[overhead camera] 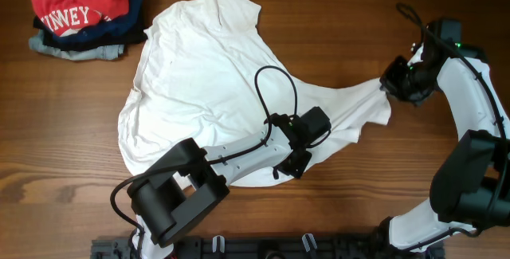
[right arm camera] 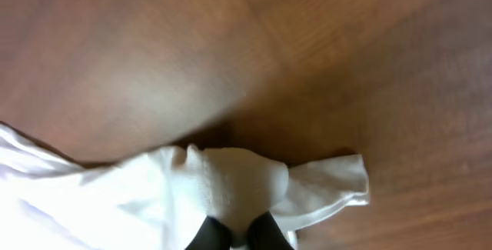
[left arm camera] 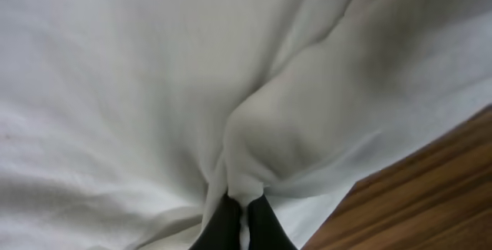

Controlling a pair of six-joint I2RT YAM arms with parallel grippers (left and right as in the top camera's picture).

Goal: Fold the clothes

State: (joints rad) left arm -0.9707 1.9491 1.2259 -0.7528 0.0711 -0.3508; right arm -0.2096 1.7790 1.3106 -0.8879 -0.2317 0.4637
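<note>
The white T-shirt (overhead camera: 207, 76) lies spread and wrinkled on the wooden table, plain side up, one sleeve pointing to the far edge. My left gripper (overhead camera: 299, 163) is shut on a pinch of its cloth near the front hem; the left wrist view shows the fold (left arm camera: 261, 142) rising from between the black fingers (left arm camera: 241, 218). My right gripper (overhead camera: 392, 84) is shut on the shirt's right corner, which is pulled out to the right. The right wrist view shows that bunched cloth (right arm camera: 231, 185) between the fingers (right arm camera: 240, 233), above the table.
A stack of folded garments sits at the far left corner, a red shirt with white letters (overhead camera: 80, 0) on top of navy, black and light-blue ones (overhead camera: 84, 44). Bare wooden table (overhead camera: 335, 20) surrounds the shirt.
</note>
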